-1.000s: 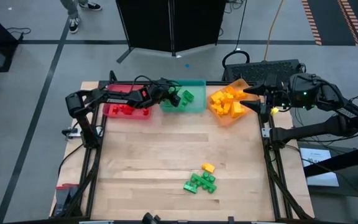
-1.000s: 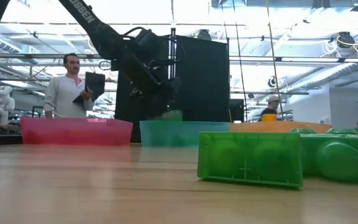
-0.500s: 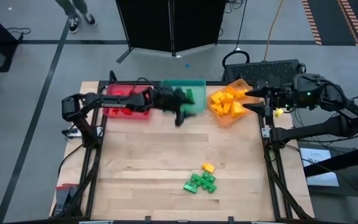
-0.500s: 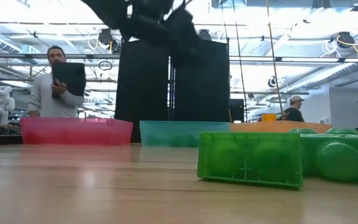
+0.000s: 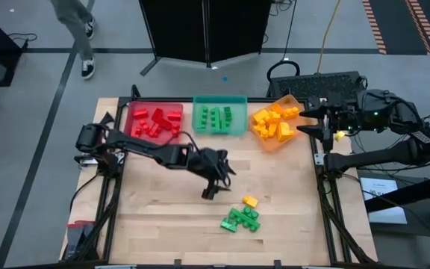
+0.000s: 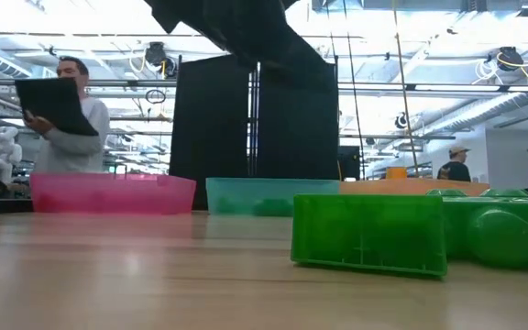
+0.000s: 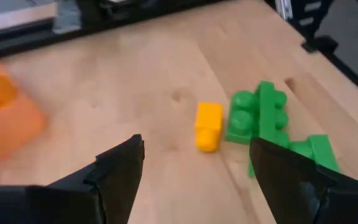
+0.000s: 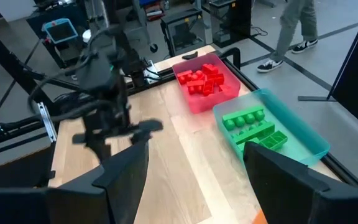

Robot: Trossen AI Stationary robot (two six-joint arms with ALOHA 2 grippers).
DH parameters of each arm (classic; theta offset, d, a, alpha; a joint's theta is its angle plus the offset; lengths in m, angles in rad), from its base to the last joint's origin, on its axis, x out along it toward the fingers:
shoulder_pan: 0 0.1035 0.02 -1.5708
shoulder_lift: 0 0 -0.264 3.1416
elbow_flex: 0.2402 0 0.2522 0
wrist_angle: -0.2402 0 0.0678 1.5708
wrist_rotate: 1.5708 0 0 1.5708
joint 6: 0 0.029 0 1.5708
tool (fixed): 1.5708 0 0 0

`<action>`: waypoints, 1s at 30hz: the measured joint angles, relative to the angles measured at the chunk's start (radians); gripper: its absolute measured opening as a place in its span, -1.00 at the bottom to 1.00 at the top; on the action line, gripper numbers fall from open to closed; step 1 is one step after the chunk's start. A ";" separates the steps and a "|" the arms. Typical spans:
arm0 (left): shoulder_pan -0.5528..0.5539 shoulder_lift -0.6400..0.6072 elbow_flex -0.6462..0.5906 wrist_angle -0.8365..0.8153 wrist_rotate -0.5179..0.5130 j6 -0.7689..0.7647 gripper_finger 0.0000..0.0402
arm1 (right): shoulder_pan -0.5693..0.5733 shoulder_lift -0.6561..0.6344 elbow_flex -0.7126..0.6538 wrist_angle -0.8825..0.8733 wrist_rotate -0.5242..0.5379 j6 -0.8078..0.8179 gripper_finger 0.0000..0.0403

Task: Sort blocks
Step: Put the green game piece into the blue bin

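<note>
Pale wood tabletop (image 5: pixel 170 217) fills the high view, with 3 trays along its far edge, a red tray (image 5: pixel 154 122), a teal tray (image 5: pixel 219 114) and an orange tray (image 5: pixel 275 122), each holding blocks of its own colour, while a green cluster (image 5: pixel 241 219) and 1 yellow block (image 5: pixel 250 201) lie loose near the front edge; the left gripper (image 5: pixel 213 179) hangs just short of them, and the right gripper (image 5: pixel 310 121) waits beside the orange tray, its jaws spread and empty. In the low view a green block (image 6: pixel 369 234) looms close on the table with the 3 trays behind it and a person (image 6: pixel 62 115) beyond the table. The left wrist view shows the left gripper's fingers (image 7: pixel 120 168) spread with nothing between them above the yellow block and green blocks, and the right wrist view looks past open fingers (image 8: pixel 126 171) at the red and teal trays.
</note>
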 joint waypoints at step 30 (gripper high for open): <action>-0.156 0.349 -0.002 0.351 -0.010 -0.056 0.45 | 0.000 0.000 0.000 -0.095 -0.006 0.011 0.28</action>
